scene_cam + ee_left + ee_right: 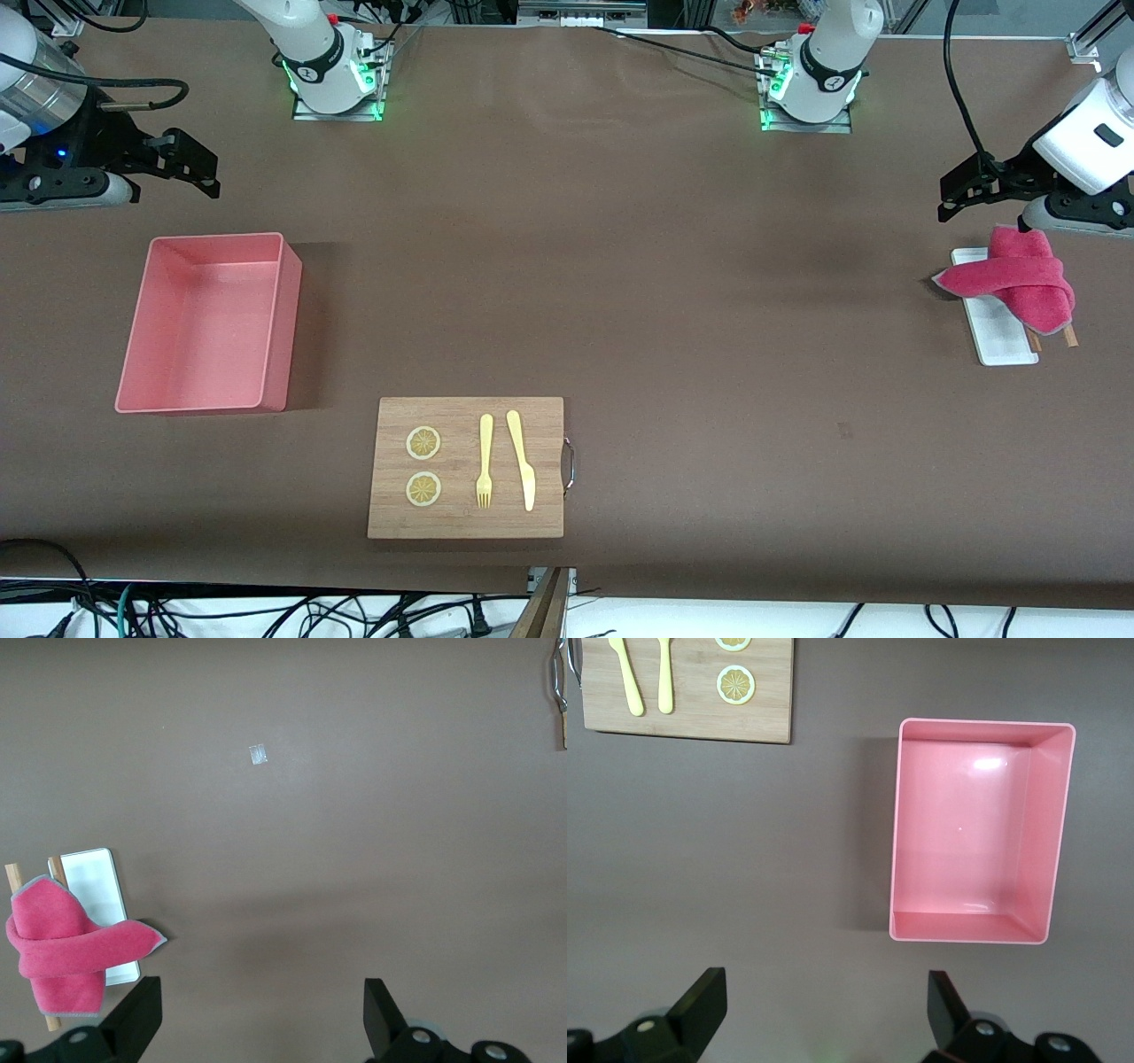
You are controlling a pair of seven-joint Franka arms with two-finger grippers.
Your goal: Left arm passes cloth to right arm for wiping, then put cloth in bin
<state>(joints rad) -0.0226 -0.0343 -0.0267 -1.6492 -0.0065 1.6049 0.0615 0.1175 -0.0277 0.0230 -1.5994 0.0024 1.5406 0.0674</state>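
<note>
We see the cloth [1019, 282], a red one with a grey hem, lying folded over a small white tray [997, 332] near the table's edge at the left arm's end; two thin wooden sticks [1070, 335] poke out from under it. The left gripper [961, 190] hangs in the air over the bare brown table [673, 292] just beside the tray, toward the edge where the arms' bases stand. Its fingers [142, 1014] are spread wide and hold nothing, and the cloth sits off to one side of them in the left wrist view.

The right gripper [199, 168] waits over the table near the corner at the right arm's end, above the strip between the pink bin [142, 354] and the bases' edge. Its fingers [702, 1001] are also spread wide with nothing between them. The bin stands open and bare inside, close to the edge at the right arm's end.

Near the middle of the camera's edge lies a wooden cutting board [540, 416] with a metal handle [568, 464]. On it we count two lemon slices [423, 443], a yellow fork [485, 461] and a yellow knife [522, 459].
</note>
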